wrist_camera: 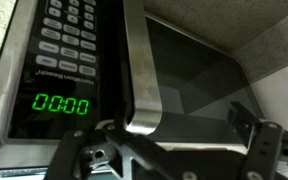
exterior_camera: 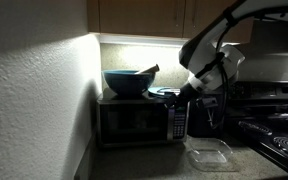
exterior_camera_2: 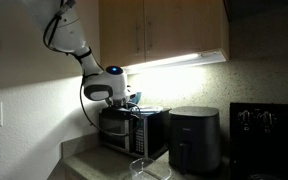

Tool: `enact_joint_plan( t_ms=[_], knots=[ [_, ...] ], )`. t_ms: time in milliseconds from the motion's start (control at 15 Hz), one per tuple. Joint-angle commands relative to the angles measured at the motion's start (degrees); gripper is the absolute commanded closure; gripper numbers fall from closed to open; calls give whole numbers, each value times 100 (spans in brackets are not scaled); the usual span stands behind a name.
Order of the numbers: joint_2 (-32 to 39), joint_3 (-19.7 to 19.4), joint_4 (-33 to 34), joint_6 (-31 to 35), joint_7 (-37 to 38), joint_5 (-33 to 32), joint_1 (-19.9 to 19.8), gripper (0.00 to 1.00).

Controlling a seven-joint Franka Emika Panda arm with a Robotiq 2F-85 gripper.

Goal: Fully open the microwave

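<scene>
We read a green 00:00 display (wrist_camera: 62, 104) on the microwave (wrist_camera: 189, 80); the button labels are too small to read. It is one dark box with a glass door and a silver handle (wrist_camera: 139, 70). It sits on the corner counter (exterior_camera: 154, 162) under one blue bowl (exterior_camera: 127, 82). The gripper (wrist_camera: 174, 155) has its fingers spread and grasps nothing, with the handle's end seen between them.

Dark grey-black microwave (exterior_camera: 136, 122) upright on the worktop (exterior_camera: 154, 162) in the wall corner, large dark glass door partly open, silver handle, narrow button panel at right, green display showing zeros
</scene>
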Motion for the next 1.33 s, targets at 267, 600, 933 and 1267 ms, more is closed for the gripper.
enact_joint_plan(
  t_ms=[267, 600, 933, 1267],
  knots=[
    [115, -65, -22, -78, 440, -186, 32, 0],
    [114, -128, -97, -192, 597, -538, 46, 40],
    [15, -262, -180, -339, 830, -892, 68, 71],
    [-104, -389, -254, -514, 896, -1100, 80, 96]
  ],
)
